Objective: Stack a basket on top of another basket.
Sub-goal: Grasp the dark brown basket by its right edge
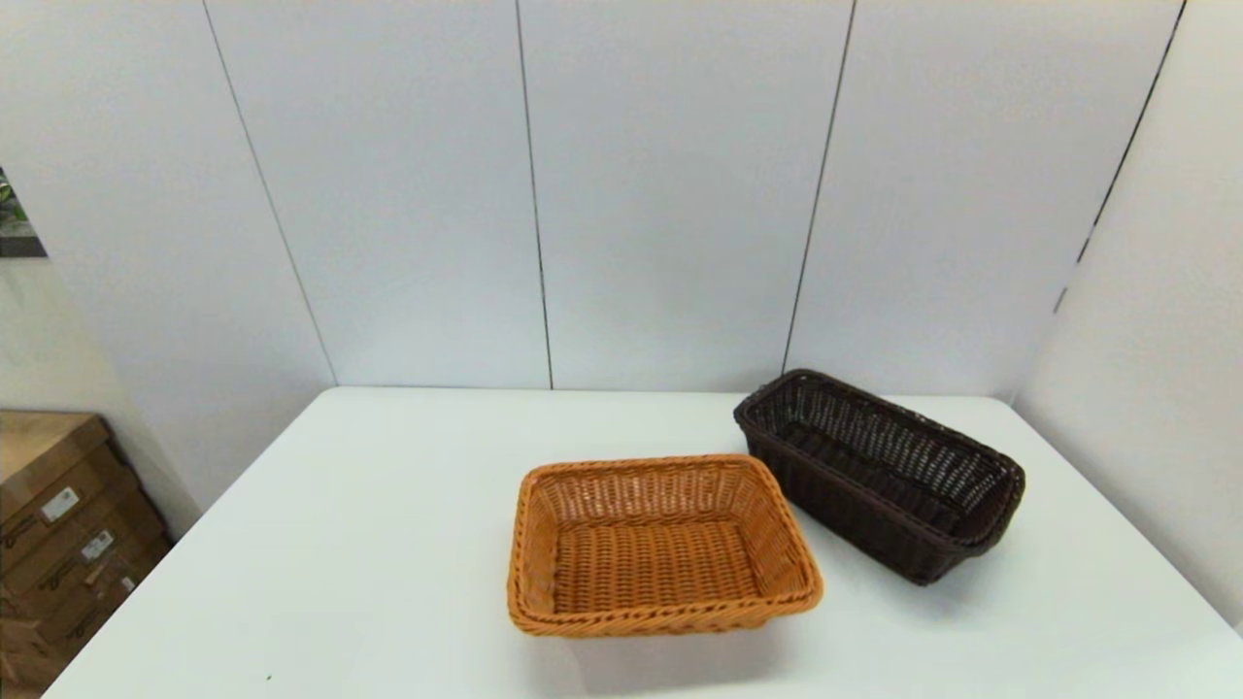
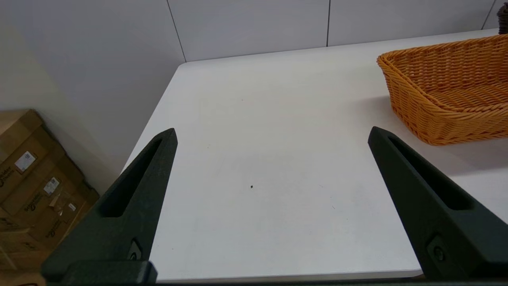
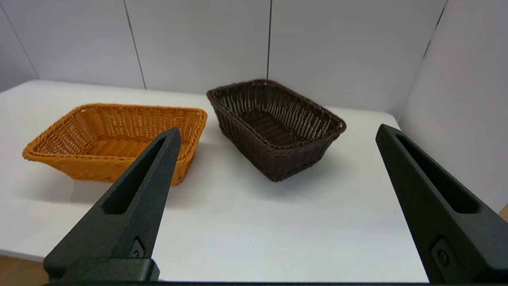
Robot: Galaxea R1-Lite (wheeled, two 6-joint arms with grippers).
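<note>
Sitting on the white counter (image 1: 388,544): dark brown wicker basket (image 1: 879,473) right-rear, orange-tan wicker basket (image 1: 660,546) just beside it. Probably light, stiff; pinch a rim edge. Right hand (image 3: 278,135) spread, short of the counter's near edge; left hand (image 2: 272,133) spread, idle.

a white table (image 1: 388,544) stands against pale grey wall panels (image 1: 670,194) split by thin dark vertical seams; another pale wall (image 1: 1156,408) closes the right side; stacked cardboard boxes (image 1: 58,524) with labels sit beside the table's left edge
</note>
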